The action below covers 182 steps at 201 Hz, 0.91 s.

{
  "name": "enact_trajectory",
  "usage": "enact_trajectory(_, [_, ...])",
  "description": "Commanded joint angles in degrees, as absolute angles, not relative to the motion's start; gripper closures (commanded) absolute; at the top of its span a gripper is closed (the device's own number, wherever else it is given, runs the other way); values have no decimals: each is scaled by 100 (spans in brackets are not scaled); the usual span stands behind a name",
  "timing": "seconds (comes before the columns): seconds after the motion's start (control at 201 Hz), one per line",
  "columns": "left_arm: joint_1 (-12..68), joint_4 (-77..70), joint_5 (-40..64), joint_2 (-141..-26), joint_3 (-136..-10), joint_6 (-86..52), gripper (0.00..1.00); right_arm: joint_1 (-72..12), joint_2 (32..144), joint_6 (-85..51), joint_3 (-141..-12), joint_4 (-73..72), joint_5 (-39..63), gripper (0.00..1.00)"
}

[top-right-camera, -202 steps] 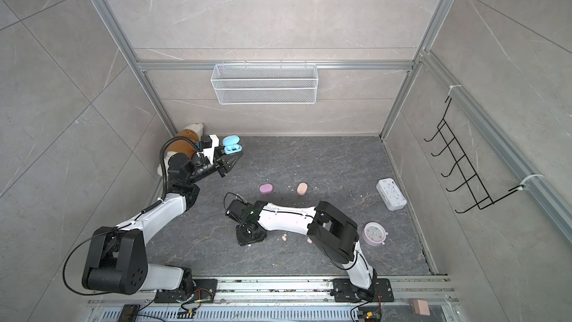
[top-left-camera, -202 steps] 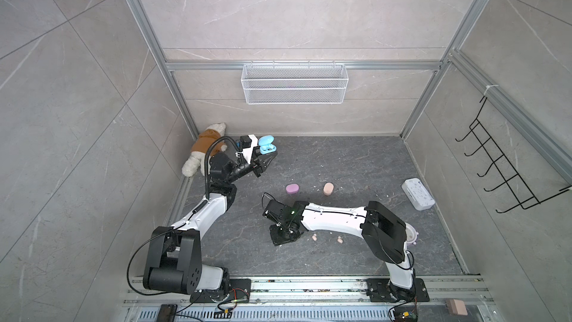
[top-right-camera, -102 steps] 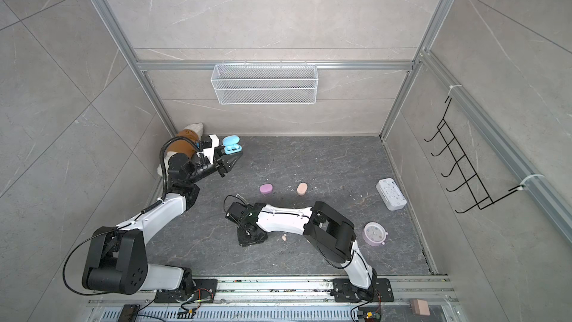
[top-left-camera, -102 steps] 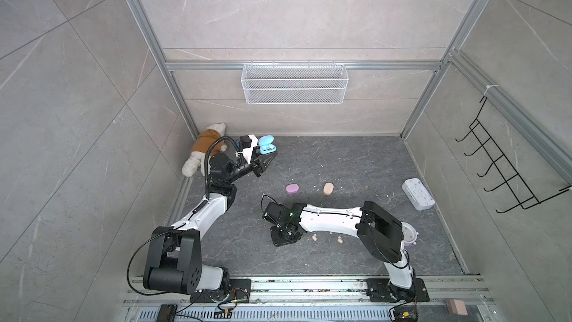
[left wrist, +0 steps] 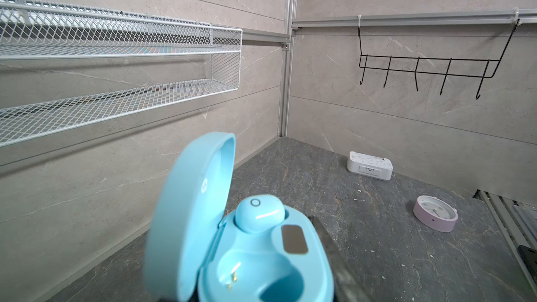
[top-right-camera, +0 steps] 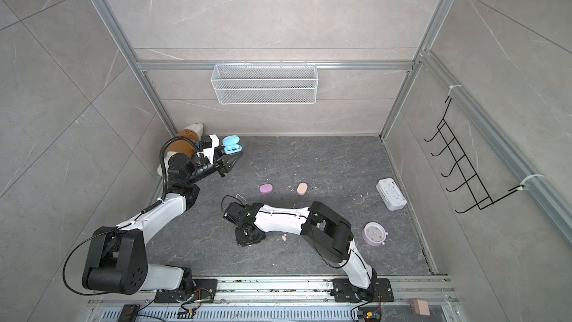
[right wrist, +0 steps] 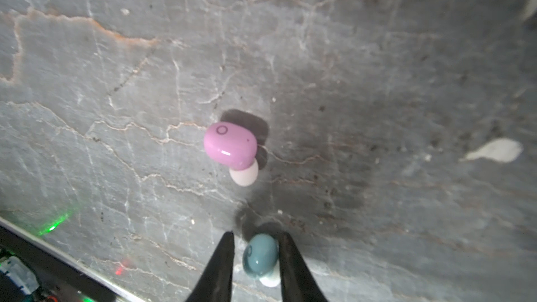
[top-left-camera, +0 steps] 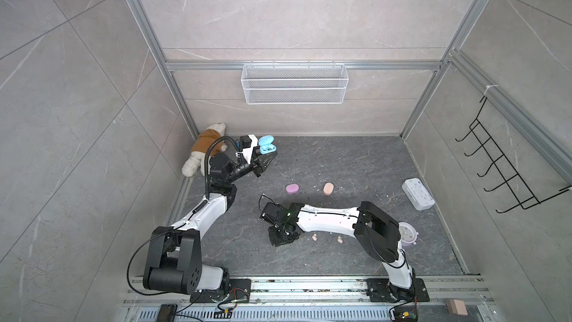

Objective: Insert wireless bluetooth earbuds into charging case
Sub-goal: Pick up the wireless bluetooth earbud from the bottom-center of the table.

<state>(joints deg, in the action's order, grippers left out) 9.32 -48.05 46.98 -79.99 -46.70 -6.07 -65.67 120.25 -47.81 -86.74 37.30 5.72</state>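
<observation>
My left gripper [top-left-camera: 265, 153] is raised at the back left, shut on the light blue charging case [top-left-camera: 266, 144] [left wrist: 247, 257]. The case's lid stands open; one light blue earbud [left wrist: 259, 213] sits in a socket and the other socket is bare. My right gripper [right wrist: 256, 235] is down at the floor, its narrow jaws astride a light blue earbud [right wrist: 260, 255]. One finger touches the bud and a thin gap shows at the other. A lilac earbud [right wrist: 231, 145] lies just beyond. Two peach earbuds [top-left-camera: 314, 237] [top-left-camera: 340, 239] lie beside the right arm.
A shut lilac case [top-left-camera: 292, 188] and a shut peach case [top-left-camera: 327, 188] lie mid-floor. A white box [top-left-camera: 418, 194] and a lilac clock [top-right-camera: 374, 233] are at the right, a plush toy [top-left-camera: 204, 147] in the back left corner. A wire basket [top-left-camera: 294, 83] and a hook rack [top-left-camera: 507, 165] hang on the walls.
The right gripper's jaws have narrowed around the light blue earbud on the floor, and that arm's elbow shifted a little. The left arm holds still with the case.
</observation>
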Motion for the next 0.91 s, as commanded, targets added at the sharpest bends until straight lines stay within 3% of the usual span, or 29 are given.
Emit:
enact_trajectory(0.0, [914,-5125,4742,-7932,-4728,-659,86,-6619,12201,-4720,-8723,3954,527,75])
enact_trajectory(0.189, [909,-5096,4751,-7911,-4713,-655,86,-6626,12155,-4720,-8666,3928,486,82])
enact_trajectory(0.493, [953,-4987,4820,-7892,-4710,-668,85,-6610,11403,-4586,-8252,3669,174,83])
enact_trajectory(0.901, [1368,-4743,4848,-8145,-5001,-724,85,-6219,9219,-4513,-7105,3704,-80,83])
